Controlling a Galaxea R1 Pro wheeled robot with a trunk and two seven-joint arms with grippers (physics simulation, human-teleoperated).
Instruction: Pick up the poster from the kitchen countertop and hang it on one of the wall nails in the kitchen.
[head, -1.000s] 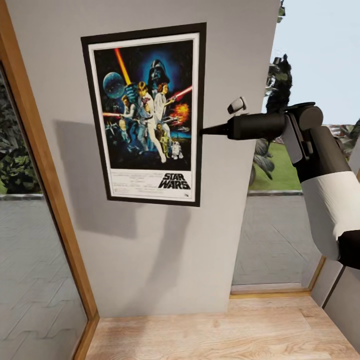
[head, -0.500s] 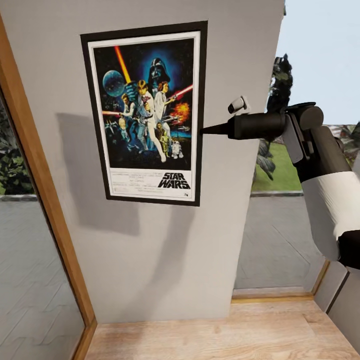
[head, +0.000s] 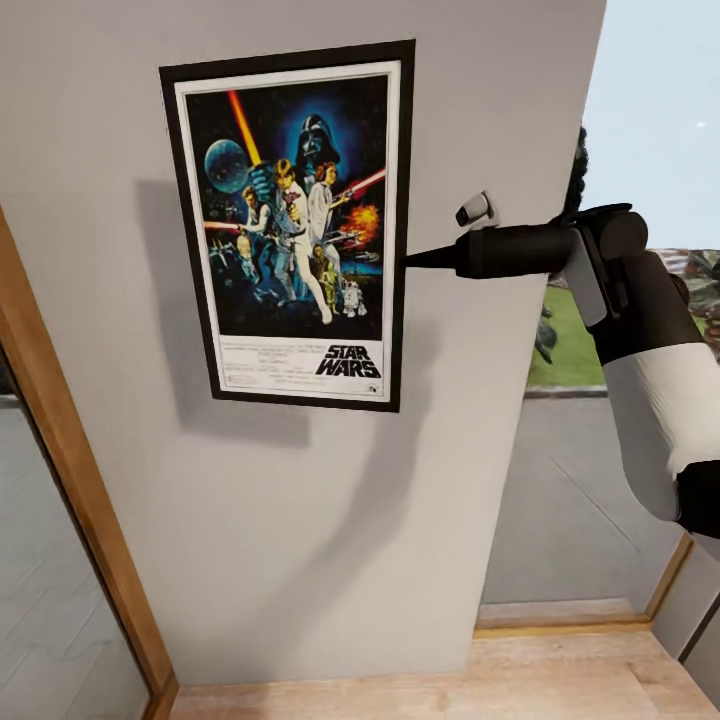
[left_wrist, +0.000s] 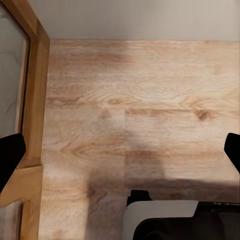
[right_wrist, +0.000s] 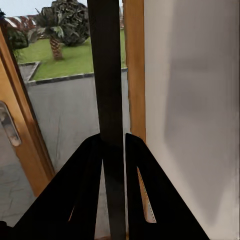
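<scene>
Where the right gripper (right_wrist: 114, 150) is seen in the right wrist view, both fingers are clamped on the poster (right_wrist: 107, 75), shown edge-on as a dark strip. Head view: the poster (head: 292, 225) is held upright, in front of the grey wall (head: 320, 520) with a gap, pinched at its right edge. Left gripper fingertips (left_wrist: 11, 160) are spread wide, nothing between, over the wood floor (left_wrist: 140, 115). Wooden door frame (head: 70, 480) is beside the wall.

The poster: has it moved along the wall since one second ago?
No. The poster has moved closer to the wall, not along it.
</scene>
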